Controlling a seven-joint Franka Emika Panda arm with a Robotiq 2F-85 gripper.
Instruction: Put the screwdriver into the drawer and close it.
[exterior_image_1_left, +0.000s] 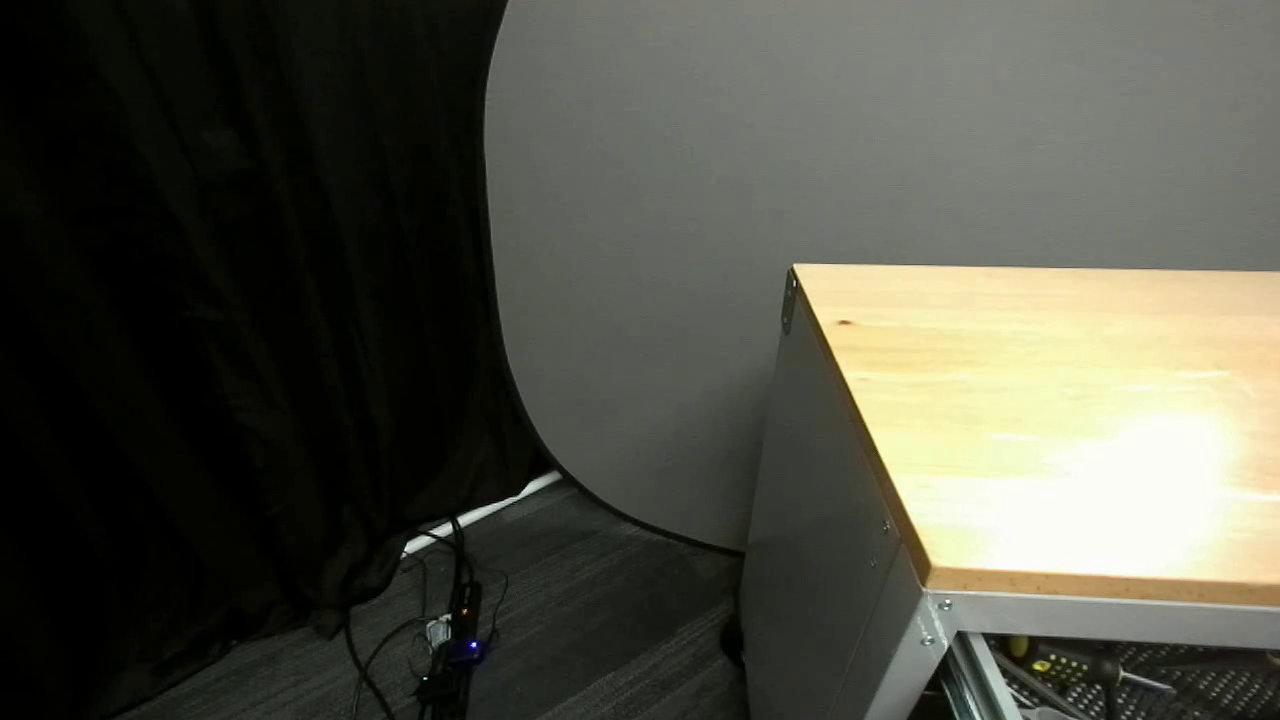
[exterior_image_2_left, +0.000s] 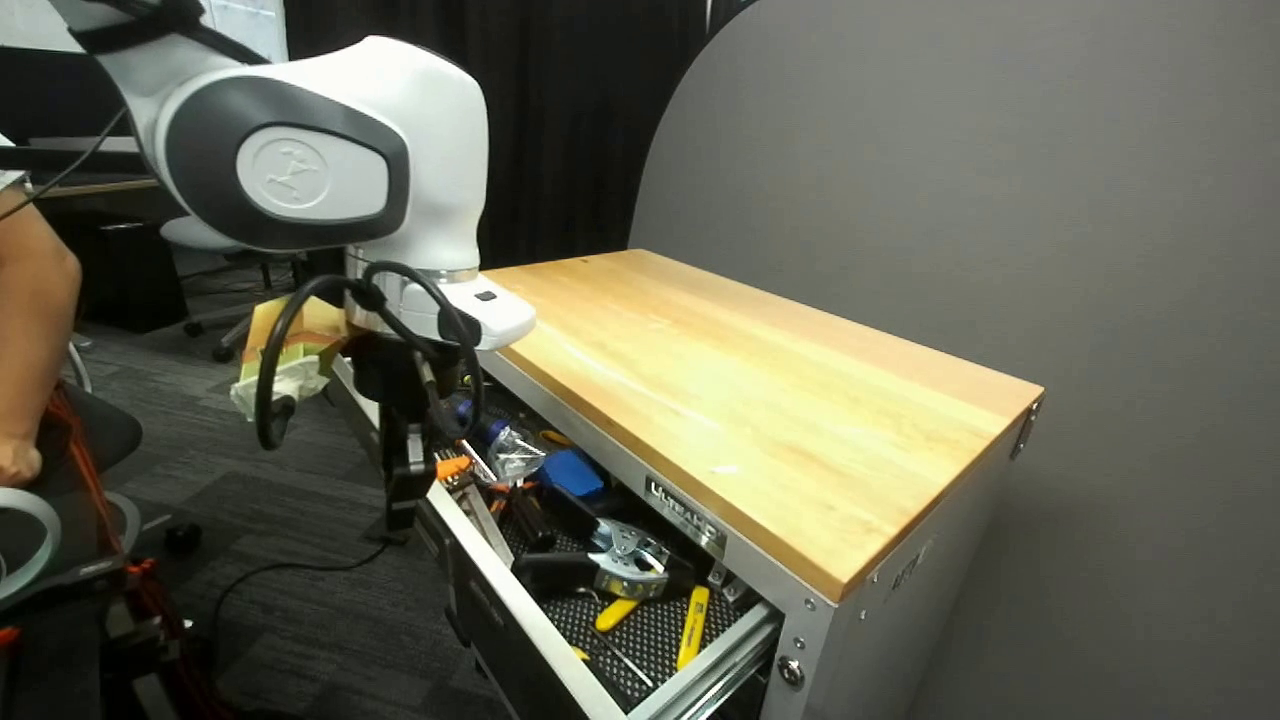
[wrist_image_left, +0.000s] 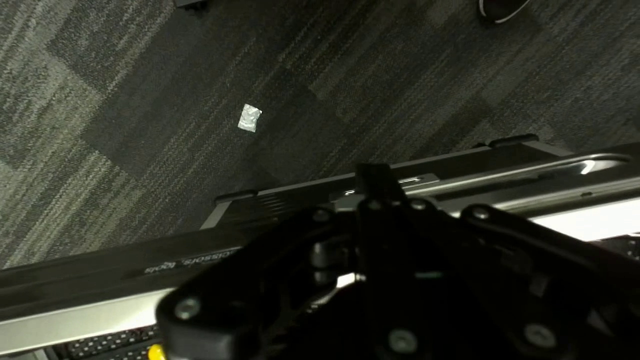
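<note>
The drawer is pulled open, with its whitish front rim and a dark inside full of tools. Its rim also shows in the wrist view. A tool with a black-and-yellow handle, likely the screwdriver, lies inside the drawer in an exterior view. I cannot tell for sure that it is the one. My gripper points down just outside the drawer front. In the wrist view the fingertips are together with nothing seen between them. I cannot tell whether they touch the drawer front.
The grey cabinet has a wooden top. The drawer holds a large clamp, a blue item and yellow-handled tools. A person's arm is at the left. Cables lie on the dark carpet.
</note>
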